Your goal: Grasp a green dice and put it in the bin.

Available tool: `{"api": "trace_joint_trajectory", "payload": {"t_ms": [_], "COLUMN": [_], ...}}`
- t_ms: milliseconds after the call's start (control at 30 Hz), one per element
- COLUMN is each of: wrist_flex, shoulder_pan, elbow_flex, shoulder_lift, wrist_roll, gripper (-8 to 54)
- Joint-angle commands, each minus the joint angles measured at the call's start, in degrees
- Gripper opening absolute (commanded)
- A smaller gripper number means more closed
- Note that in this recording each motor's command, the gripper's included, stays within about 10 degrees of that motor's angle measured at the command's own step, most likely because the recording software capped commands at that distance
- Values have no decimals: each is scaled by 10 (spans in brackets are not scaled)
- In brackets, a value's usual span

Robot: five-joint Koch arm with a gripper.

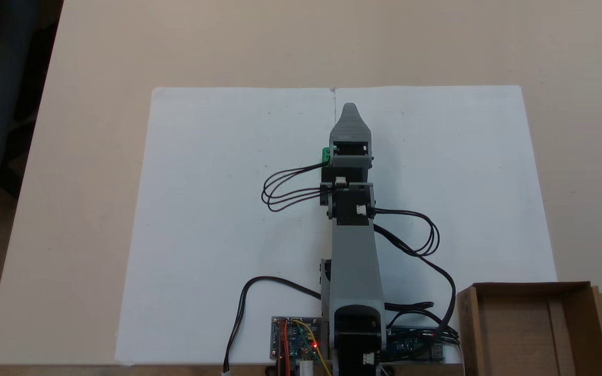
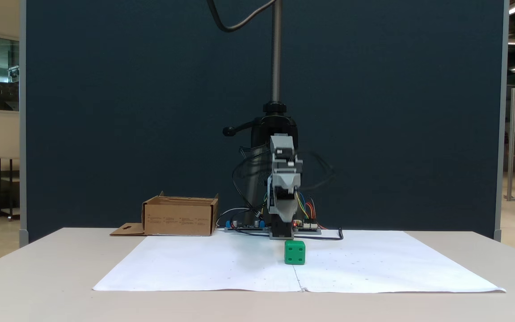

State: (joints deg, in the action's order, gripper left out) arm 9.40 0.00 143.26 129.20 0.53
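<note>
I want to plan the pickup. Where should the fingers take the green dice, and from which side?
Likely from straight above, closing on two opposite flat side faces of the green dice. It sits flat and alone on the white paper, its sides free, and the gripper is already above it.

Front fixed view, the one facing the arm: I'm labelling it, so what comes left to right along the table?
Left to right: the bin's flap, the bin, then the gripper hanging above the white paper, and the green dice slightly further right.
</note>
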Motion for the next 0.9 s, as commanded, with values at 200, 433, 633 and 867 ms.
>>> {"api": "trace_joint_trajectory", "payload": {"t_ms": [200,433,633,867], "wrist_flex": [-290,-503,-529,-529], "shoulder_pan": [-13,-13,-17,-33], "elbow_flex": [-185,-280,-330,-354], "shoulder_lift": [41,-37,-151,-222], "wrist_roll": [77,95,105,104], "gripper": [425,422,421,422]}}
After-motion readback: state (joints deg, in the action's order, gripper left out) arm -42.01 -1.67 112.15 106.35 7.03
